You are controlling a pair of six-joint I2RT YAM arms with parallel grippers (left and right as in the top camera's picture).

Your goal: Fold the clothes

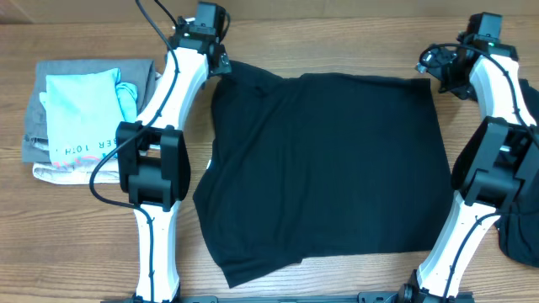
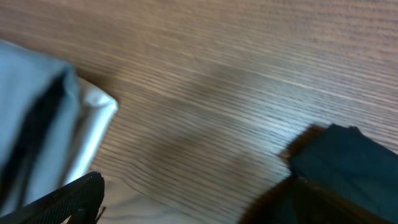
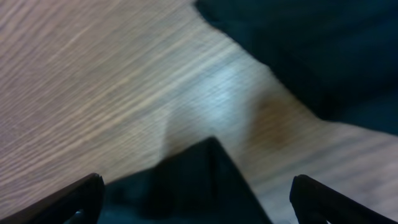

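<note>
A large black T-shirt (image 1: pixel 324 168) lies spread flat in the middle of the table. My left gripper (image 1: pixel 223 66) is at its far left corner. In the left wrist view the gripper (image 2: pixel 193 202) is open; one finger shows at the lower left, and the black cloth (image 2: pixel 348 165) lies at the lower right, where the other finger is lost in the dark. My right gripper (image 1: pixel 440 71) is at the shirt's far right corner. In the right wrist view it (image 3: pixel 199 194) is open, with a black cloth corner (image 3: pixel 199 168) between its fingers, not gripped.
A stack of folded grey and beige garments (image 1: pixel 42 126) with a light-blue lettered shirt (image 1: pixel 84 118) on top lies at the left; its edge shows in the left wrist view (image 2: pixel 43 124). Another black garment (image 1: pixel 520 236) lies at the right table edge.
</note>
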